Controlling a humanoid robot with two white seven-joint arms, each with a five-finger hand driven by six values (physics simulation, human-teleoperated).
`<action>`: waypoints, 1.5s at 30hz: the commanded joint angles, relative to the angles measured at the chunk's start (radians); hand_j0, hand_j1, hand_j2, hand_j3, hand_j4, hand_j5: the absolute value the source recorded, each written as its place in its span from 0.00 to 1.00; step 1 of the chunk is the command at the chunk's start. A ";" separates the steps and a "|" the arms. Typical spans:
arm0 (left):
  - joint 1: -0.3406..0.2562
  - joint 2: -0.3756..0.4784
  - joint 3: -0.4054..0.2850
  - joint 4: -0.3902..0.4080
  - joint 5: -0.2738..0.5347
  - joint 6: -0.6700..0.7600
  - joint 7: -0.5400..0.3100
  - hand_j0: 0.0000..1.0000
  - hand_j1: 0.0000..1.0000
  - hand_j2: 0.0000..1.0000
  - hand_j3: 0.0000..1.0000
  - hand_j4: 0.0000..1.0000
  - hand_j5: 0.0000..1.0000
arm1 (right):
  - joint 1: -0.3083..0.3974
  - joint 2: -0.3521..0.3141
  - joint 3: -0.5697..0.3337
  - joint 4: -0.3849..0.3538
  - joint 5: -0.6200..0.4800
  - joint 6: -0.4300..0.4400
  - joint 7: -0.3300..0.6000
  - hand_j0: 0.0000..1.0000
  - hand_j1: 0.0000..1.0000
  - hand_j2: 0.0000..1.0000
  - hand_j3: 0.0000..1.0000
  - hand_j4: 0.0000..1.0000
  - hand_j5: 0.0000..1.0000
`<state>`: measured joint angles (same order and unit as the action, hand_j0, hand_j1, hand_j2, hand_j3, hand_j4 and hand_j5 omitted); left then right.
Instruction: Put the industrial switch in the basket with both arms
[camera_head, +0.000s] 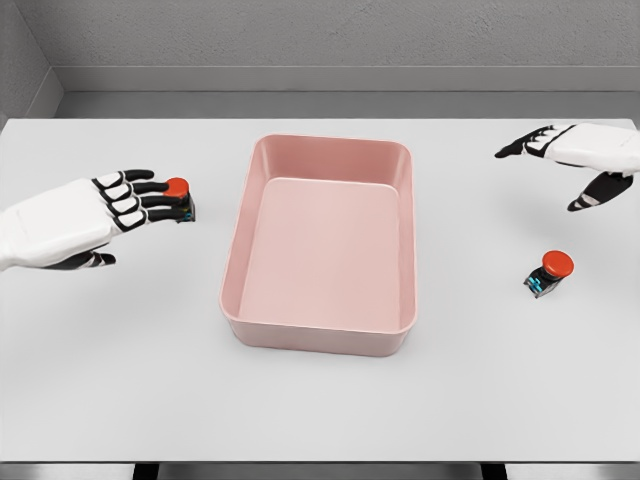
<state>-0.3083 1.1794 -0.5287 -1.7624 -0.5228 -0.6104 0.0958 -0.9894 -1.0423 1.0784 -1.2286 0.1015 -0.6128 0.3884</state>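
The left robot hand (125, 200), white with black finger segments, reaches in from the left edge with its palm turned down and its fingers (150, 187) stretched out toward the right. Its fingertips lie against a small industrial switch with a round red button on a dark body (179, 198), which stands on the desk just left of the basket. The fingers look extended rather than curled; whether they actually grip the switch cannot be told, since they cover its near side.

The right robot hand (575, 160) enters from the right edge near the far side of the desk, hovering with its fingers spread loosely and pointing left, thumb hanging down, holding nothing.

A second red-buttoned switch with a dark and blue base (550, 273) stands tilted on the plain white desk (320, 400), below the right robot hand and apart from it, well to the right of the basket.

The basket is a pink rectangular plastic tub with rounded corners (232, 270), set at the middle of the desk between the two switches. Its smooth floor is visible, with nothing inside.
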 joint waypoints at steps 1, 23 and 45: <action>0.000 0.000 0.000 0.000 0.006 0.000 -0.002 1.00 1.00 1.00 1.00 1.00 1.00 | 0.000 -0.004 -0.002 -0.006 0.000 0.002 -0.002 1.00 1.00 1.00 1.00 1.00 1.00; -0.342 -0.156 -0.228 0.181 -0.120 0.000 -0.065 1.00 1.00 1.00 1.00 1.00 1.00 | 0.167 -0.111 -0.006 -0.075 -0.003 0.002 -0.013 1.00 1.00 1.00 1.00 1.00 1.00; -0.500 -0.245 -0.373 0.281 -0.163 0.000 -0.129 1.00 1.00 1.00 1.00 1.00 1.00 | 0.276 -0.116 -0.009 -0.095 -0.002 0.002 -0.148 1.00 1.00 1.00 1.00 1.00 1.00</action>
<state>-0.8115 0.9413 -0.9023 -1.4800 -0.6801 -0.6110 -0.0317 -0.7133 -1.1570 1.0705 -1.3150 0.1060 -0.6121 0.2417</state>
